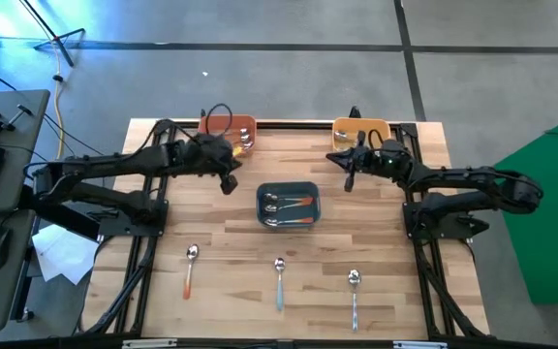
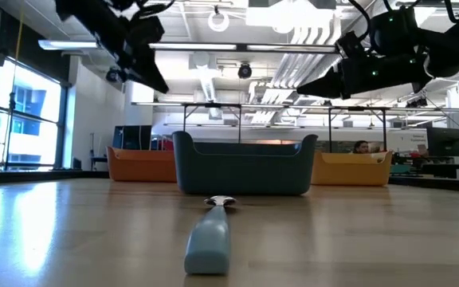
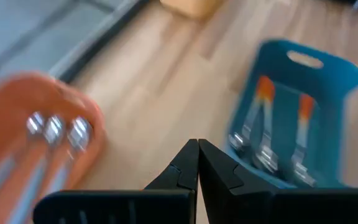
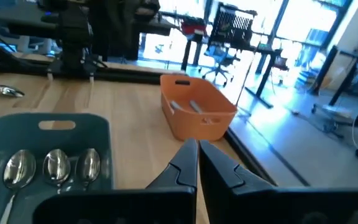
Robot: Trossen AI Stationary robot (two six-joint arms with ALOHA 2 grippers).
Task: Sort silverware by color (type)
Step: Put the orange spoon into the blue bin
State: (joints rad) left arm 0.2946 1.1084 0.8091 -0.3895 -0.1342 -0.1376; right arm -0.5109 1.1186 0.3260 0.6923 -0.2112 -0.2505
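Three spoons lie in the dark blue bin at the table's middle, bowls toward the left; orange shows on their handles. Three more spoons with pale handles lie in the orange bin. Near the table's near edge lie an orange-handled spoon, a light blue one and a silver one. My left gripper hangs shut above the table between the orange and blue bins. My right gripper hangs shut to the right of the blue bin. Neither holds anything.
A yellow bin stands at the far edge, right of the orange one. In the low view the light blue handle lies close in front, with the blue bin behind it. Bare wood lies between the bins and the row of spoons.
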